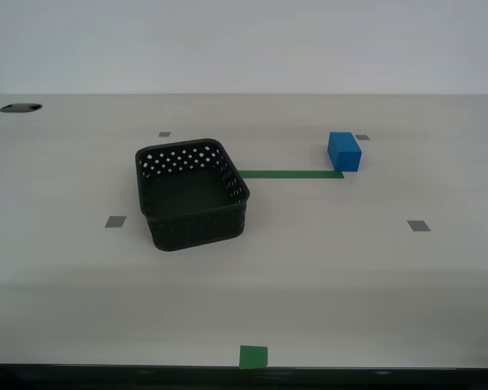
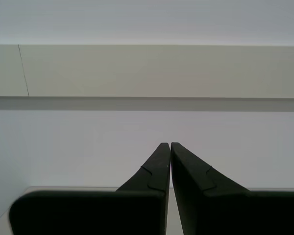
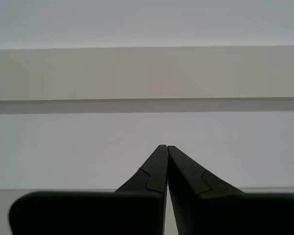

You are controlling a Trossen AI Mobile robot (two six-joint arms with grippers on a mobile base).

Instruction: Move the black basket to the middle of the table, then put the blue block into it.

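Note:
The black basket (image 1: 193, 193) stands empty on the table (image 1: 350, 268), a little toward the exterior view's left of the middle. The blue block (image 1: 344, 151) sits on the table toward the exterior view's right, at the end of a green tape line (image 1: 289, 174). Neither arm shows in the exterior view. My first gripper (image 3: 166, 147) is shut on nothing and points at a pale wall. My second gripper (image 2: 169, 145) is shut on nothing and also points at a wall. Neither wrist view shows the basket or the block.
Small grey squares (image 1: 115, 221) (image 1: 418, 226) lie on the table on both sides of the basket. A green square (image 1: 253, 357) marks the near edge. A dark hole (image 1: 19, 107) is at the far corner on the exterior view's left.

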